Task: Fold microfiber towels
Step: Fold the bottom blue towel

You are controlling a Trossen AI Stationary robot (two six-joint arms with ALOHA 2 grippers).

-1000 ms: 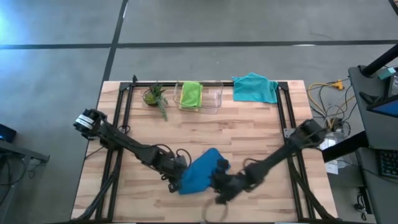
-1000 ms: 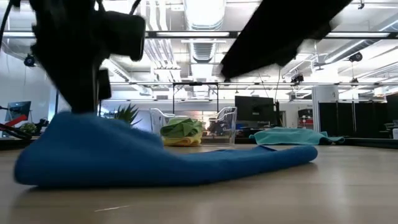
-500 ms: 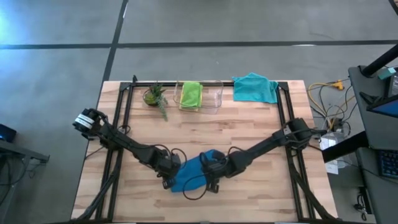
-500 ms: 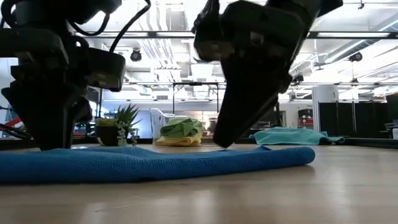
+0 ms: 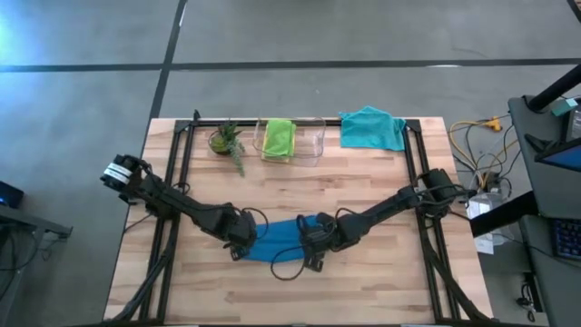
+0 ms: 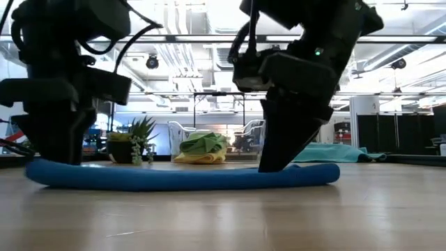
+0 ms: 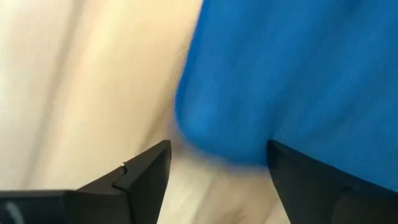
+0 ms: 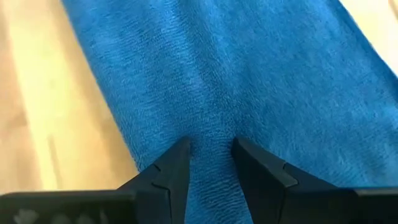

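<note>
1. Since a second ago, both arms have drawn the dark blue towel (image 5: pixel 277 241) flat into a folded strip on the table (image 5: pixel 363 191).
2. Lime green towel (image 5: pixel 278 138) sits folded in the bin (image 5: pixel 313 141); teal towel (image 5: pixel 372 127) waits unfolded at the far edge.
3. Left gripper (image 7: pixel 217 168), jaws spread, has released the strip's end; right gripper (image 8: pixel 210 155) rests part open on blue fabric mid-strip.

The soft dark blue microfiber towel (image 5: pixel 281 238), a raised hump one second ago, now lies flattened in a low band on the wooden table. The left gripper (image 7: pixel 217 171) has spread its fingers; the right gripper (image 8: pixel 210 155) has shifted back toward the table's middle.
</note>
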